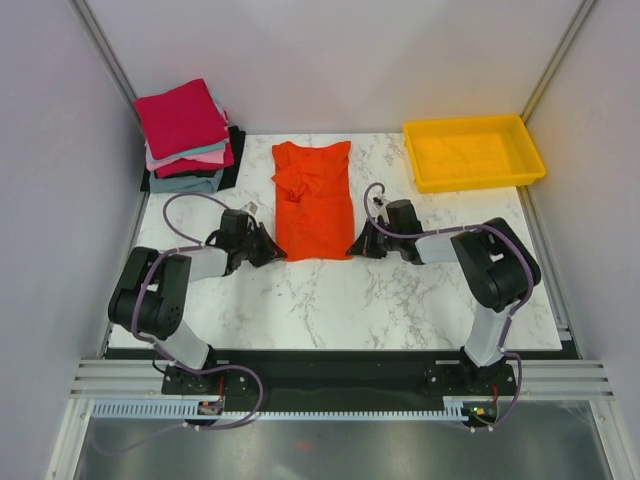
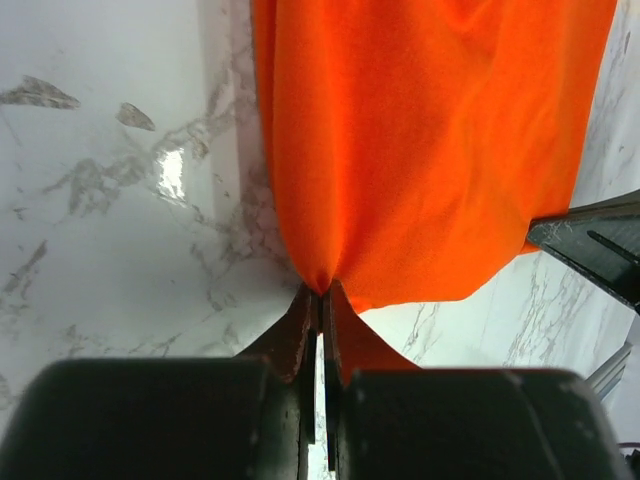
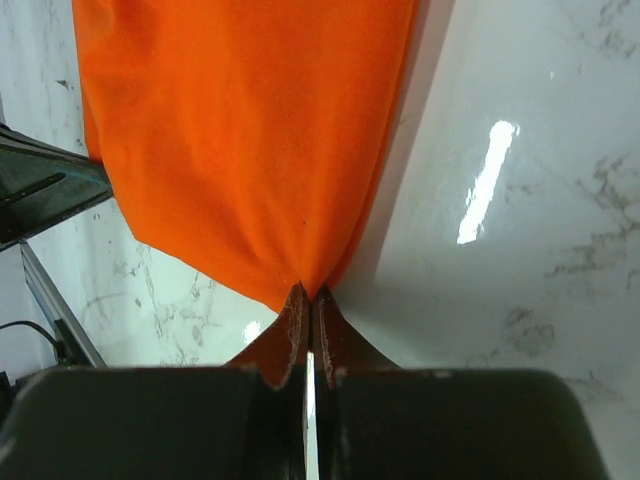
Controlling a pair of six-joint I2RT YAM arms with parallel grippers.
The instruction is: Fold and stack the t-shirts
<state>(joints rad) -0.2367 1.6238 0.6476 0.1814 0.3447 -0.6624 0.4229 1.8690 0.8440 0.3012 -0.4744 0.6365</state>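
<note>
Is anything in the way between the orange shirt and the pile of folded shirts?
Nothing visible. Only bare marble table lies between the orange shirt and the pile at the far left. The left pincer and right pincer pinch its near corners.

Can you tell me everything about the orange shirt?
The orange t-shirt is soft plain cloth, folded into a long strip, wrinkled at its far end. It lies flat on the marble table. The left gripper and the right gripper, both shut, each pinch one near corner.
</note>
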